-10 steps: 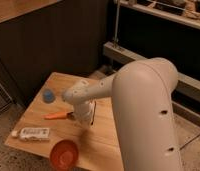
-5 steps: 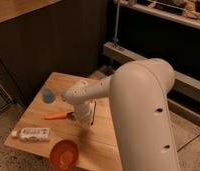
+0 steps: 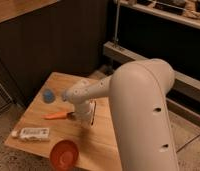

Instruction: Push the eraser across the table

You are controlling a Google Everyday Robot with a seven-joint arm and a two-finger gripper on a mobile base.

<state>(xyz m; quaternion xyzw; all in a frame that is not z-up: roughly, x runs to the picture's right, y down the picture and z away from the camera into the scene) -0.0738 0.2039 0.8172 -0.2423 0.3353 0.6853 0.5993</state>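
Camera view: claw [image 3: 84, 121] part open, low on table [image 3: 100, 146], nxt to eraser [image 3: 93, 113].

Pretty chunky smooth off-white arm [image 3: 143, 100], fat and rounded, small dark holes [image 3: 157, 108] up right of the claw [image 3: 85, 119], which sits part open at the table [image 3: 35, 114].

An orange carrot [image 3: 58, 115] lies flat. A small blue object [image 3: 48, 95] sits just behind the carrot, apart from it. A white tube [image 3: 34, 133] lies in front of the carrot, leftward. A red bowl [image 3: 64, 154] sits further in front. Metal shelving [image 3: 158, 15] stands well behind.
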